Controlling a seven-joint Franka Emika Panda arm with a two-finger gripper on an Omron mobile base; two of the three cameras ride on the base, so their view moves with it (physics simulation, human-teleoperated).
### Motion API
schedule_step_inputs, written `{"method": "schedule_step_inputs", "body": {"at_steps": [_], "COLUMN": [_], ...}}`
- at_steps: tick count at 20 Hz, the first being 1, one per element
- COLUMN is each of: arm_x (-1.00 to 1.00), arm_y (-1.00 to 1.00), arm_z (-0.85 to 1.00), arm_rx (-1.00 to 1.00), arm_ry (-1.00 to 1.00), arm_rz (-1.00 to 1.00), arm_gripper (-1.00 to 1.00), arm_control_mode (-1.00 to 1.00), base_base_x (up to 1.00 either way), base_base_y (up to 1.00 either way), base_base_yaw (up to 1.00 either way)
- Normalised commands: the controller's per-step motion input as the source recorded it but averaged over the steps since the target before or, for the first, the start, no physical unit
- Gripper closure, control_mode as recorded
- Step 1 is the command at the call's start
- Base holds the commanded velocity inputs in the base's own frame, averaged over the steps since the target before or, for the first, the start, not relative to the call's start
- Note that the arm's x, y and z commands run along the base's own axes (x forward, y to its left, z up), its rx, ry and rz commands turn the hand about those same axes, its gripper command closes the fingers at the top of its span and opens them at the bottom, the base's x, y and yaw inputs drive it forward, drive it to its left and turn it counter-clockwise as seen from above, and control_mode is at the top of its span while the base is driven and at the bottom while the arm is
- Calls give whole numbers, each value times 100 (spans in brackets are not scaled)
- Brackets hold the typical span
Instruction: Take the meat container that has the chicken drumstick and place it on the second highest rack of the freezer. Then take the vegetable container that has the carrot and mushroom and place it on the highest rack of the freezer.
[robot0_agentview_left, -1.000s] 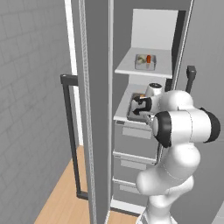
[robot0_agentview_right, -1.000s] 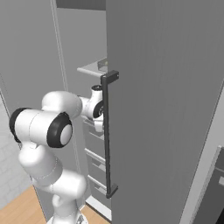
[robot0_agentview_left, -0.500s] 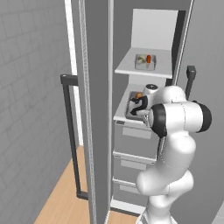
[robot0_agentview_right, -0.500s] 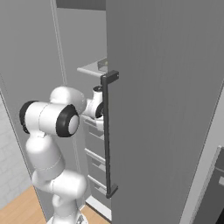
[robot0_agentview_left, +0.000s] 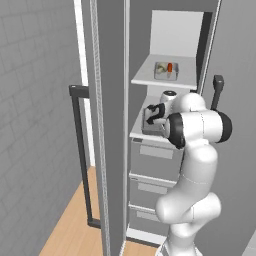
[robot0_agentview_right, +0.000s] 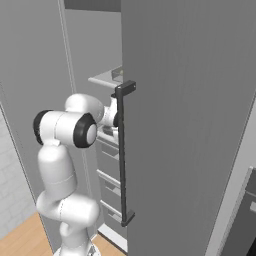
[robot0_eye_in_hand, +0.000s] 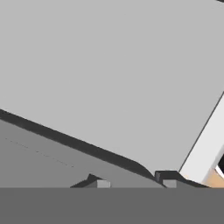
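**Robot arm working at freezer's second shelf**

Gripper (robot0_agentview_left: 154, 114) is reaching into the open freezer (robot0_agentview_left: 165, 150), sitting at a dark meat container (robot0_agentview_left: 150, 122) on the second shelf (robot0_agentview_left: 142, 132). Whether the claw is gripping the container or standing open cannot be told. On the top shelf (robot0_agentview_left: 150, 77), a second container (robot0_agentview_left: 164, 71) is showing the orange carrot (robot0_agentview_left: 170, 67); the mushroom is too small to make out. Doing this step well is likely meaning a level tray, set fully on the shelf, and a straight pull-out clear of the top shelf. The left base view is showing both shelves; in the right base view the door (robot0_agentview_right: 185, 125) and its handle (robot0_agentview_right: 122, 155) are covering most of them, and the hand view is giving plain grey surfaces.
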Motion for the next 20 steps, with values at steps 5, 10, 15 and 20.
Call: {"method": "schedule_step_inputs", "body": {"at_steps": [5, 10, 15, 20], "arm_x": [2, 0, 3, 0], "arm_y": [-2, -5, -1, 0], "arm_z": [-26, -17, 0, 0], "arm_rx": [0, 0, 0, 0], "arm_ry": [0, -3, -7, -11], "arm_rz": [-2, -3, -6, -10], "arm_gripper": [100, 100, 100, 100], "arm_control_mode": [-100, -100, -100, -100], "base_base_x": [0, 0, 0, 0], "base_base_y": [0, 0, 0, 0], "base_base_yaw": [0, 0, 0, 0]}}
